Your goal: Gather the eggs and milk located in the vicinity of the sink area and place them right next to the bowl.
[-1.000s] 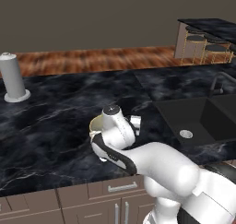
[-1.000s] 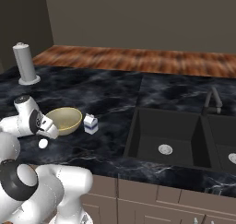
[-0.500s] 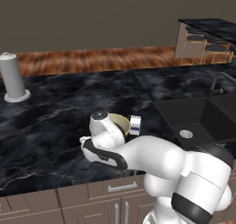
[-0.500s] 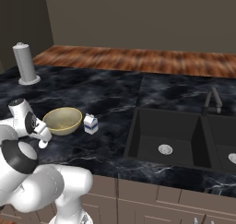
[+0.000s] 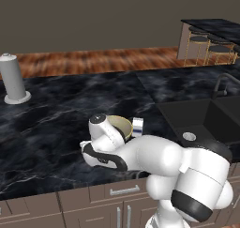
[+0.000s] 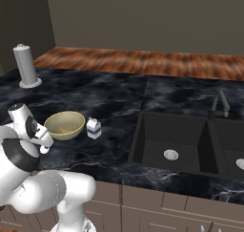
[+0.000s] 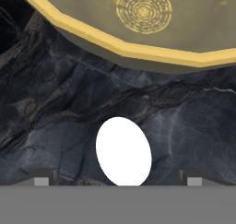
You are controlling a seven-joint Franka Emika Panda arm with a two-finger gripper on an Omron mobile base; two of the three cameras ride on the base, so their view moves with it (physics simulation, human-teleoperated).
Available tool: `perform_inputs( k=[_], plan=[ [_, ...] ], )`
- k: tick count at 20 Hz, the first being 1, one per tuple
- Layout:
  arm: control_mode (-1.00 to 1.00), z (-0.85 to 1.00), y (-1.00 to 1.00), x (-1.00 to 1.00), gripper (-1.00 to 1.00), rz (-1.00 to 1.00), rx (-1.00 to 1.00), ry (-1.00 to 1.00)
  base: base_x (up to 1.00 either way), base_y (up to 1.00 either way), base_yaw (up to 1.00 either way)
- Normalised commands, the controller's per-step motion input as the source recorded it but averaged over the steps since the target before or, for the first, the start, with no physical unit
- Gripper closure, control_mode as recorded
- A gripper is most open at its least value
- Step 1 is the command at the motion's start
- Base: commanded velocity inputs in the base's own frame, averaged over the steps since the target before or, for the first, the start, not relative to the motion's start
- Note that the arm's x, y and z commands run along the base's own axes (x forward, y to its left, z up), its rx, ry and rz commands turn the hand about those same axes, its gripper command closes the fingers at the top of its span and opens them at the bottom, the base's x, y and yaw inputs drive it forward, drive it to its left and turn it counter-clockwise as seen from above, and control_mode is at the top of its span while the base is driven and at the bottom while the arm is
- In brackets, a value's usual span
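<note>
1. Gripper point(image 7: 118, 181) jaws stand spread as wide as they go, one tip at each side of the hand view, pinching nothing.
2. Between the tips lies the white egg point(image 7: 123, 151) on the dark marble counter point(image 7: 50, 103), apart from both fingers.
3. Just beyond the egg sits the bowl point(image 7: 138, 29), its gold rim near but not touching the egg.
4. From the right base view, the milk point(image 6: 93, 128) stands upright just beside the bowl point(image 6: 64, 124), well apart from the sink point(image 6: 171, 140).
</note>
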Motion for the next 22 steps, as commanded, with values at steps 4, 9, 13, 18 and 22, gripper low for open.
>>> perform_inputs(
  k=[4,9,13,18,22],
  plan=[
    [-1.00,-0.08,-0.07,0.00,-1.00,0.00,-0.03,0.02,0.00,0.00,0.00],
    [-1.00,-0.15,-0.09,0.00,-1.00,0.00,-0.05,0.03,0.00,0.00,0.00],
    [-1.00,-0.04,-0.01,0.00,-1.00,0.00,-0.01,0.01,0.00,0.00,0.00],
    [-1.00,-0.01,0.00,0.01,-1.00,0.00,0.00,0.00,0.00,0.00,0.00],
    [-1.00,-0.17,0.00,0.02,-1.00,0.00,0.00,0.00,0.00,0.00,0.00]
  ],
)
